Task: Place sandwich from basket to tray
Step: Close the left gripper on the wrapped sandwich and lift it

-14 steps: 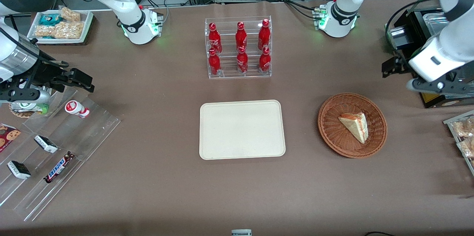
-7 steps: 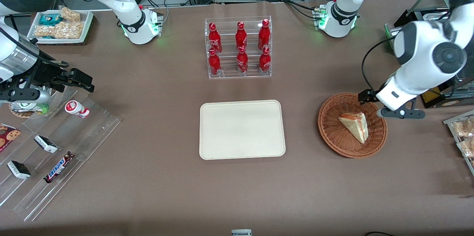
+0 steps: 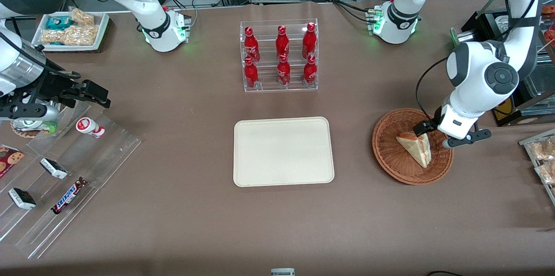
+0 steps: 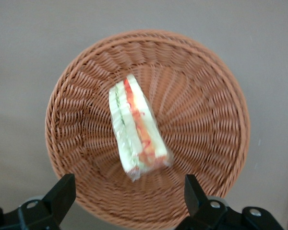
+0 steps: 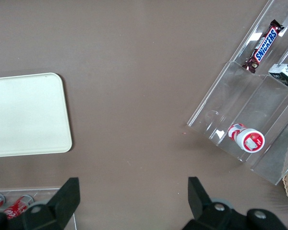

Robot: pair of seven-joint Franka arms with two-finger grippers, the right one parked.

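Sandwich (image 4: 137,128) in basket (image 4: 216,96); hand (image 4: 127,196) hovers above, fingers spread.

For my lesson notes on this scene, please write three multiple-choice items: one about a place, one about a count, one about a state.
1. Where does the triangular white-bread sandwich lie?
A. In the round reddish-brown wicker basket
B. On the flat cream-beige plastic tray
C. On the bare table

2. How many red bottles stand in the clear acrylic rack?
A. Four
B. Six
C. Eight

3. In what state is the left arm's gripper?
A. Shut on the sandwich
B. Shut and empty
C. Open above the basket

Answers: 1 A, the wedge rests in the basket's middle. 2 B, two rows of three. 3 C, in the wrist view its fingers stand wide apart above the basket and touch nothing.
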